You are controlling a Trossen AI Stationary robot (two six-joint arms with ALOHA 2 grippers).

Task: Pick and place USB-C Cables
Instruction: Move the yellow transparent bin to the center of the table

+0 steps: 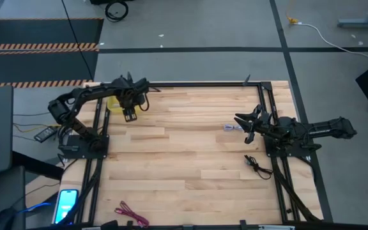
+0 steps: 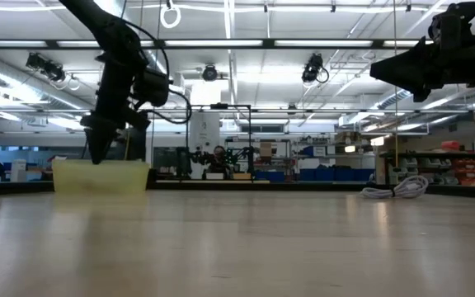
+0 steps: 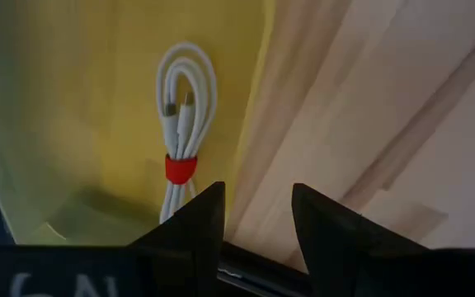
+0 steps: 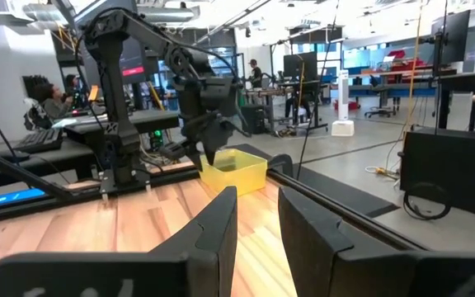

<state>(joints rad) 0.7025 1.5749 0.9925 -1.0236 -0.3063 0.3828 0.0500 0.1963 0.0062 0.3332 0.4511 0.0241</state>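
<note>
Left gripper (image 3: 258, 216) above white cable (image 3: 184, 124)

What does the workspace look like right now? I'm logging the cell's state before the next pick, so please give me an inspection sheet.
Surface: wooden table, mostly bare.
Job's things: white cable, bundled with a red tie, lies in the yellow bin; pale grey cable by the right gripper; black cable near the right arm's base; magenta cable at the near edge.
Clutter: lit phone at the table's near left corner.
Grippers: left gripper open, beside the bin; right gripper open, raised off the table.
Cables: long white cord on the floor.
Surroundings: lab room, people at desks.
</note>
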